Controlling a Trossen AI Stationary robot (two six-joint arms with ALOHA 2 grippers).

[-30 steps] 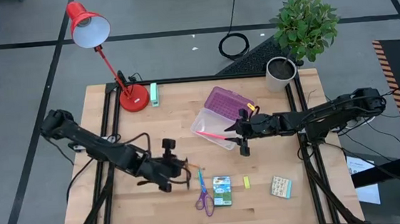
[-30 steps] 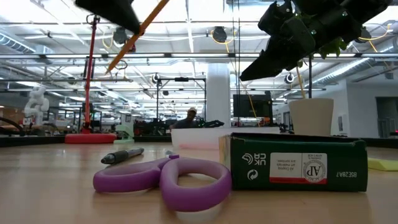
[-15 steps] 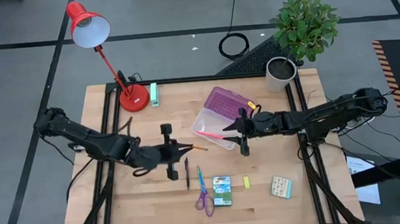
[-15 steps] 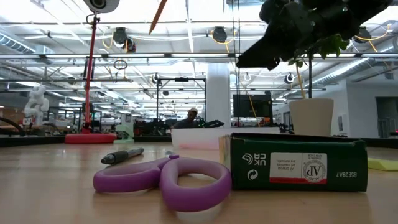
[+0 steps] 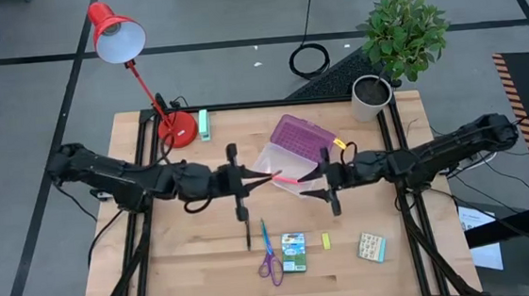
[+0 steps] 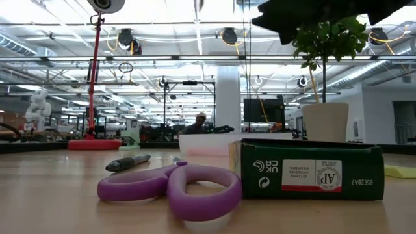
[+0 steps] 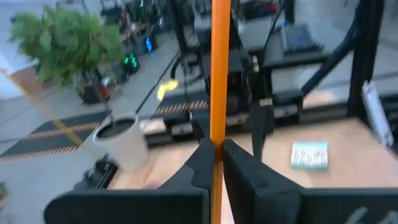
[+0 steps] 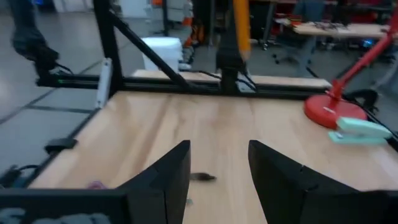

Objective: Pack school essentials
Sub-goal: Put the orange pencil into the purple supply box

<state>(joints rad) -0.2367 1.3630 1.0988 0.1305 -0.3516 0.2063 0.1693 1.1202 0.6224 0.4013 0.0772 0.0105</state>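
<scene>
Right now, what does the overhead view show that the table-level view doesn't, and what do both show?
Only the overhead view shows the left claw shut on the orange pencil at the clear case, the pink pencil in it, and the open right claw beside it. Only the table-level view shows the room behind. Both show the scissors, the black pen and the crayon box.

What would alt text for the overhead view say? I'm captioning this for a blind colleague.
Seen from above, the left gripper holds an orange pencil pointing toward the clear case, where a pink pencil already lies. The right gripper hovers open beside the case. Nearer the front edge lie a black pen, purple-handled scissors, a crayon box, a yellow eraser and a patterned pack.
</scene>
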